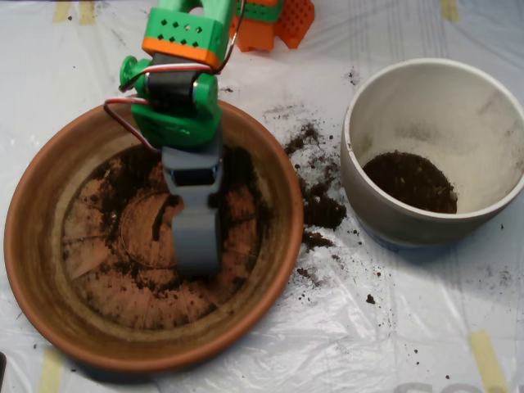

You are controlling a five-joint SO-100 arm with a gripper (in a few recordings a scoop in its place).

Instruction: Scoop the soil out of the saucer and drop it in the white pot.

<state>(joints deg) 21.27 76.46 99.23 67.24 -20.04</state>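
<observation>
Grey scoop lengthwise vertical, tip down, over saucer.

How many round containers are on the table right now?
2: the saucer at left, with the scoop down inside it, and the white pot at right, soil in its bottom.

Arm: green printed shells w/ orange band, perforated top face. Black servo block mid-link. Red + white cables loop along its side. Grey clamshell scoop, squared mount above jaws.
</observation>
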